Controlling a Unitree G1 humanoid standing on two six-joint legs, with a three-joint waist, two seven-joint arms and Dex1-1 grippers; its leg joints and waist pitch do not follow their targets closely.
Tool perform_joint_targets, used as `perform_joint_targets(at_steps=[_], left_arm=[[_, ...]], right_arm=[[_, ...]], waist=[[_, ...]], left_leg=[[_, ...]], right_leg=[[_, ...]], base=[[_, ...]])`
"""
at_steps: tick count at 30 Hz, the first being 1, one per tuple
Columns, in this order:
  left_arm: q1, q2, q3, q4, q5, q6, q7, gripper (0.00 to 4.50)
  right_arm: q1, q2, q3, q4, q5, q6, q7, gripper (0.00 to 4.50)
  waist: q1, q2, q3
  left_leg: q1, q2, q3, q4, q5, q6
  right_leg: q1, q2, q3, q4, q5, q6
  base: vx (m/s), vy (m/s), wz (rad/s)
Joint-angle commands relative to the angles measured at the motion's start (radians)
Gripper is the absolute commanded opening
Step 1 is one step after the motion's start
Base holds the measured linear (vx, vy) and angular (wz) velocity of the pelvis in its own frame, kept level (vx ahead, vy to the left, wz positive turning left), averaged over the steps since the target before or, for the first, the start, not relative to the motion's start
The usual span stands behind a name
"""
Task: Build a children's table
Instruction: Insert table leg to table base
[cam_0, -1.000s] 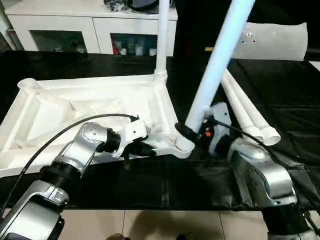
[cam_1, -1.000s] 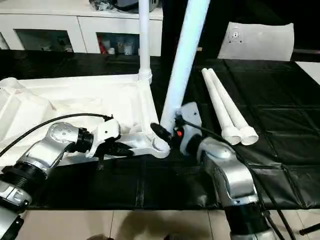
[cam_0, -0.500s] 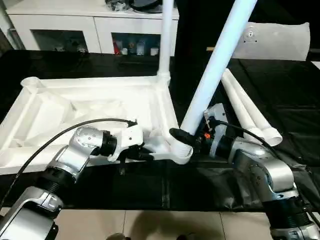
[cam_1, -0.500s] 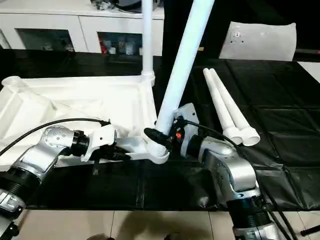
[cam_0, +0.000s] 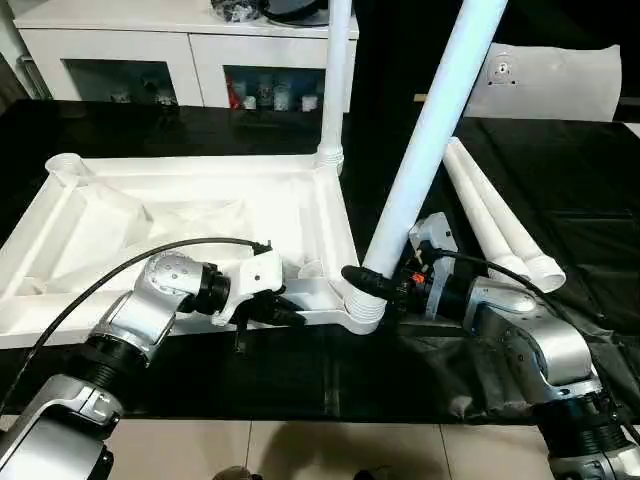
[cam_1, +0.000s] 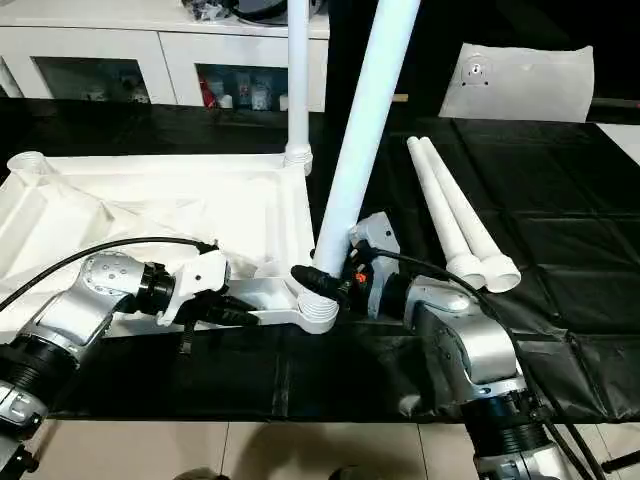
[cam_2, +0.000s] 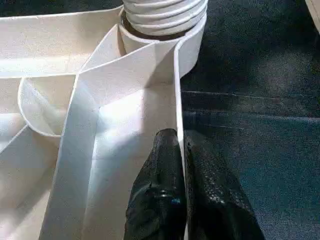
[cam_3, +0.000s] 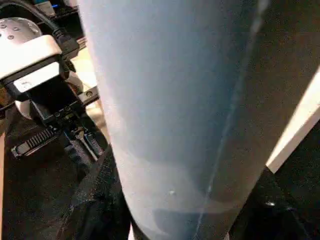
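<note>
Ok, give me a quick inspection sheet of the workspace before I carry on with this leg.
Surface: black mat over the work area.
Job's things: table top lies underside up; one leg stands in its far corner socket; second leg, tilted, has its base at the near corner socket; two spare legs lie side by side on the mat.
Clutter: nothing seen.
Grippers: left gripper pinches the top's rim; right gripper grips the tilted leg's base.
Cables: black cable loops over the left forearm.
Surroundings: white cabinets behind; white panel far right.
</note>
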Motion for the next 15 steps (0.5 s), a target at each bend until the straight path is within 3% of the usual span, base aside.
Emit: perform_joint_targets(at_steps=[1,4,8,11,14,15], left_arm=[[-0.002,-0.002,0.016,-0.038,-0.011,-0.005,-0.015,0.0],[-0.001,-0.002,0.013,-0.041,-0.007,-0.005,-0.015,0.0],[0.004,-0.002,0.011,-0.048,-0.005,-0.001,-0.013,0.0],[0.007,0.001,0.012,-0.049,-0.003,0.002,-0.009,0.0],[0.009,0.002,0.014,-0.05,-0.002,0.004,-0.005,0.0],[0.01,0.002,0.017,-0.051,-0.001,0.006,-0.001,0.0]], right_arm=[[0.0,-0.006,0.019,0.02,-0.015,-0.003,0.005,1.91],[-0.01,0.011,0.011,0.038,-0.009,0.003,-0.004,1.91],[-0.018,0.049,-0.041,0.088,0.018,-0.004,-0.04,1.91],[-0.008,0.061,-0.066,0.097,0.033,-0.005,-0.055,1.91],[0.009,0.064,-0.077,0.096,0.039,-0.009,-0.06,1.91],[0.028,0.064,-0.082,0.091,0.038,-0.015,-0.062,1.91]], waist=[[0.002,0.003,-0.07],[0.001,0.003,-0.07],[0.0,0.004,-0.07],[0.001,0.01,-0.069],[0.001,0.008,-0.07],[0.003,0.014,-0.07]], left_leg=[[0.005,0.028,-0.005,-0.074,-0.191,-0.003],[0.006,0.028,-0.005,-0.075,-0.194,-0.005],[0.005,0.028,-0.006,-0.076,-0.199,-0.008],[0.008,0.028,-0.007,-0.077,-0.216,-0.012],[0.007,0.028,-0.006,-0.077,-0.216,-0.013],[0.008,0.029,-0.007,-0.077,-0.212,-0.014]], right_leg=[[0.053,-0.07,0.044,-0.076,-0.296,-0.186],[0.053,-0.069,0.044,-0.076,-0.298,-0.187],[0.053,-0.07,0.044,-0.077,-0.305,-0.186],[0.051,-0.07,0.043,-0.08,-0.323,-0.187],[0.052,-0.07,0.044,-0.079,-0.311,-0.187],[0.052,-0.071,0.044,-0.078,-0.3,-0.19]], base=[[0.0,0.0,0.0],[0.0,0.0,0.0],[0.0,0.0,0.0],[0.0,0.0,0.0],[0.0,0.0,0.0],[0.0,0.0,0.0]])
